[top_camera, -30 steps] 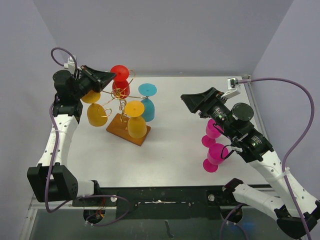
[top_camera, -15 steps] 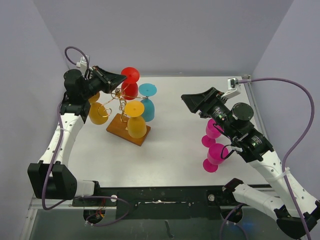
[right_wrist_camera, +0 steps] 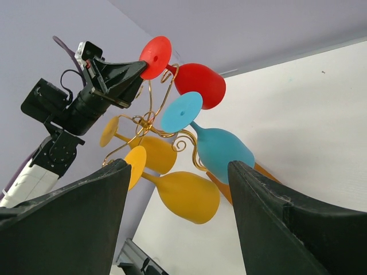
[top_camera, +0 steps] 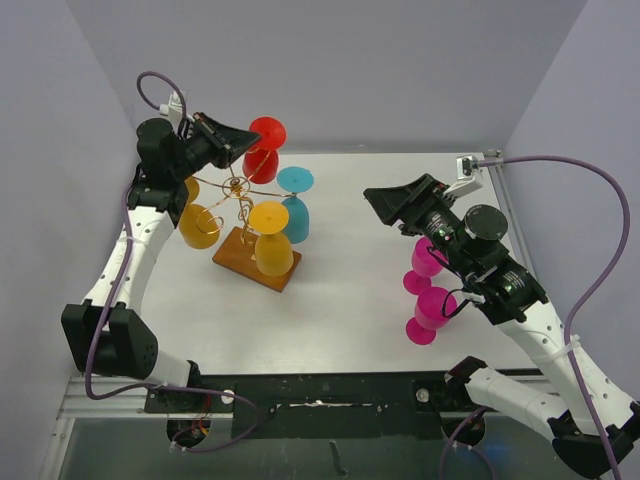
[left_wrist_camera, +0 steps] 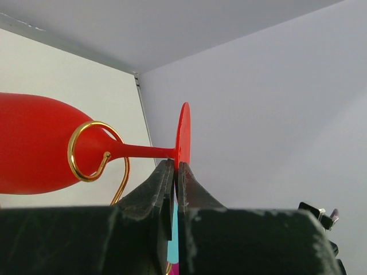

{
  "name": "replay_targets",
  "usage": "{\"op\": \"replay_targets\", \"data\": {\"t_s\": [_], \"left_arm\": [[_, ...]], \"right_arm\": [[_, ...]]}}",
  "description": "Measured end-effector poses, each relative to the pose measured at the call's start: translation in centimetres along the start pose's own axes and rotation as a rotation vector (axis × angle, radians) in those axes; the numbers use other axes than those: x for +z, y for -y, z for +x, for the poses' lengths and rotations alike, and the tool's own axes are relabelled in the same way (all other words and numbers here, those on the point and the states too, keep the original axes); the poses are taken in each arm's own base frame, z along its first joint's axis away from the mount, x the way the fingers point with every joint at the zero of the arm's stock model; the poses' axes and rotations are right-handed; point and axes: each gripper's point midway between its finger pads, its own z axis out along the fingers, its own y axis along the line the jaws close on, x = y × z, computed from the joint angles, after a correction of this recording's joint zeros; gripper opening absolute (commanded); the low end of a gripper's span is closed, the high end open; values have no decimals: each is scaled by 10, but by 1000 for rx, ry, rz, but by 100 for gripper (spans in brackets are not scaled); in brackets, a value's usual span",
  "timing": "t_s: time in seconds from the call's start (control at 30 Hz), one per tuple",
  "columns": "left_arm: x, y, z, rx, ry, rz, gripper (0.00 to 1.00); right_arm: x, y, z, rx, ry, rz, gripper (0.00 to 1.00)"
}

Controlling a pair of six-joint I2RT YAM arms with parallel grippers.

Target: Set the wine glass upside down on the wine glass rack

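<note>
My left gripper [top_camera: 236, 144] is shut on the edge of the flat foot of a red wine glass [top_camera: 264, 160], held upside down high at the back of the gold wire rack [top_camera: 237, 187]. In the left wrist view the fingertips [left_wrist_camera: 166, 172] pinch the foot, and the red glass [left_wrist_camera: 34, 143] has its stem passing through a gold loop [left_wrist_camera: 92, 152] of the rack. The rack stands on a wooden base [top_camera: 238, 262]. The red glass also shows in the right wrist view [right_wrist_camera: 195, 83]. My right gripper [top_camera: 400, 205] is open and empty, away from the rack on the right.
Two yellow glasses [top_camera: 272, 250] [top_camera: 198, 228] and a blue glass [top_camera: 294, 215] hang upside down on the rack. Two pink glasses [top_camera: 432, 310] stand on the table under my right arm. Walls close in on the left, back and right.
My left gripper has carried the red glass a little to the right, at the back of the rack. The right arm has not moved.
</note>
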Motion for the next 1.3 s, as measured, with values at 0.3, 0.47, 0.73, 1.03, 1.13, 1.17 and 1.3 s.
{"op": "replay_targets", "data": {"t_s": [0.3, 0.47, 0.73, 1.03, 1.13, 1.17, 1.3], "left_arm": [[5, -12, -8, 18, 28, -52, 0], [2, -21, -15, 39, 50, -87, 0], [-3, -32, -24, 53, 72, -129, 0], [-8, -33, -25, 76, 84, -147, 0], [-12, -32, -26, 92, 94, -161, 0], [-13, -33, -26, 96, 96, -167, 0], [-16, -37, -25, 111, 97, -192, 0]], "right_arm": [[0, 2, -3, -1, 10, 9, 69], [0, 4, -4, -1, 14, 13, 69], [0, 4, -4, 0, 13, 13, 69], [0, 5, -5, 1, 16, 16, 69], [1, 5, -5, 2, 16, 16, 69], [1, 5, -5, 4, 16, 17, 69], [1, 6, -4, 5, 14, 19, 69]]}}
